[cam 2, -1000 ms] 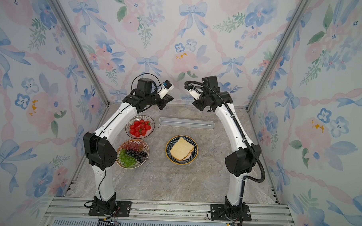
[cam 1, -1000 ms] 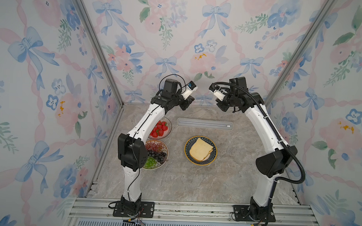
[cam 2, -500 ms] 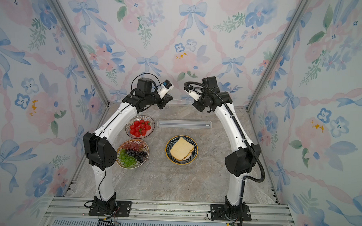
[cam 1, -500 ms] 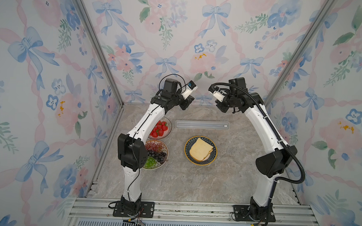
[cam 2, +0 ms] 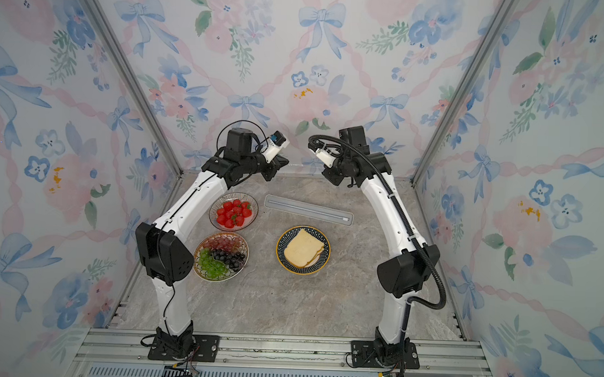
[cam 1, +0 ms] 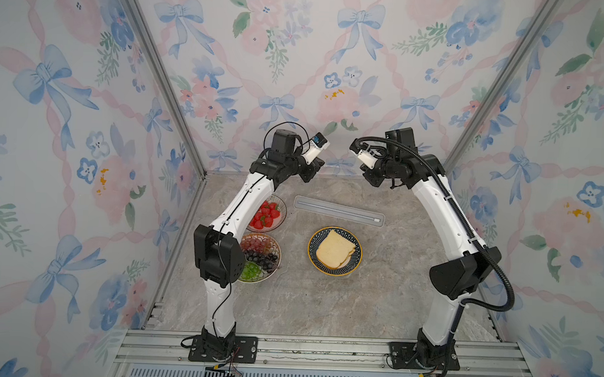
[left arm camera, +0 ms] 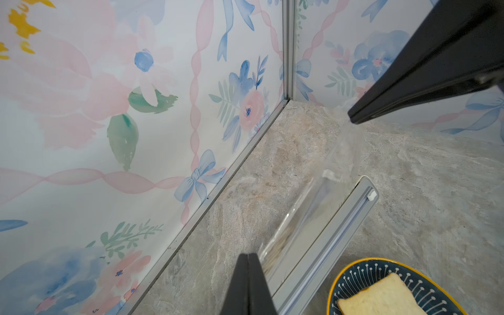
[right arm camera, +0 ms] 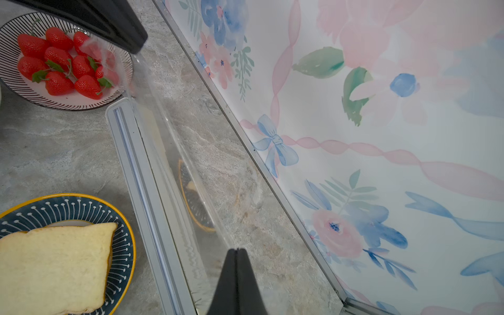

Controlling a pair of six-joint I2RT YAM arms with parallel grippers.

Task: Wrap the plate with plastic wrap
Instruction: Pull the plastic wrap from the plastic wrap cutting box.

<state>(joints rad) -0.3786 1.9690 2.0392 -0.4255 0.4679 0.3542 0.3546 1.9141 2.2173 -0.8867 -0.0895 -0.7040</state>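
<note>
Plastic wrap (left arm camera: 308, 207) is not yet over the plate (cam 1: 335, 271). The plate lies near the middle of the table with a slice of bread (cam 1: 334, 250) on it, and there is bare table (cam 1: 324, 307) in front of it and to its right. To its left, beside the left arm, stand a dish of grapes (cam 2: 223, 234) and, farther back, a dish of strawberries (cam 2: 252, 206). That side looks the tighter one for any sweep.

Just beyond the plate, and apart from it, lies the long dispenser box (cam 1: 339, 211), slightly askew to the back wall (cam 1: 331, 93). From the box's far side the plastic wrap rises as one clear sheet to both grippers, which are raised near that wall. The left gripper (left arm camera: 248, 255) has its jaws pressed together on one upper corner of the sheet, and the right gripper (right arm camera: 237, 249) pinches the other corner the same way.

Holding the two corners apart probably keeps the film flat and taut so it cannot cling to itself. The height likely draws out enough length to cover the plate. The sheet's lower edge appears joined to the box, so it probably has to be cut there. The wall is close behind the grippers and leaves little room. Toward the plate, over the box, the way is open.
</note>
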